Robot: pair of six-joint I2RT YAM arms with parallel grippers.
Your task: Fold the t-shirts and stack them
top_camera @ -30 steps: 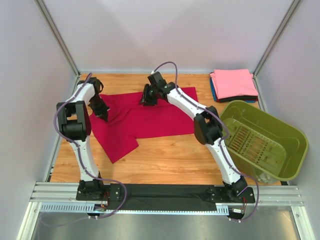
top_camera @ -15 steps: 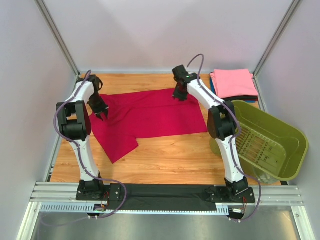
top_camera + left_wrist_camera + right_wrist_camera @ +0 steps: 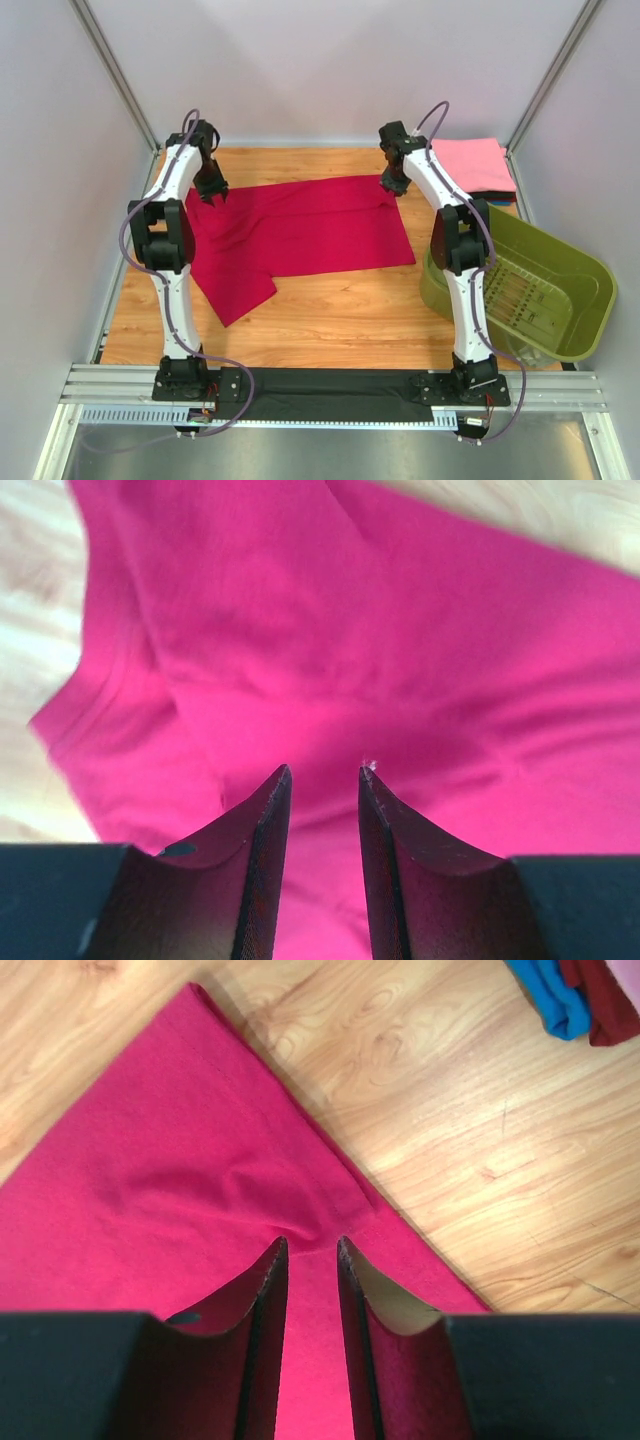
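A crimson t-shirt (image 3: 300, 225) lies spread on the wooden table, one sleeve pointing toward the near left. My left gripper (image 3: 215, 195) hangs over its far left corner; in the left wrist view its jaws (image 3: 325, 770) stand open above flat cloth (image 3: 400, 660). My right gripper (image 3: 392, 187) is at the shirt's far right corner. In the right wrist view it (image 3: 312, 1240) is closing on a puckered ridge of the cloth (image 3: 200, 1160) near the hem. A stack of folded t-shirts (image 3: 468, 168), pink on top, sits at the far right.
An olive-green basket (image 3: 520, 280) lies tilted at the right, beside the right arm. Blue (image 3: 555, 995) and dark red (image 3: 605, 1000) edges of the folded stack show in the right wrist view. Metal frame posts and pale walls enclose the table.
My right gripper has travelled right along the far edge, pulling the shirt out flat. My left gripper has opened, let go of the cloth, and moved toward the far left corner.
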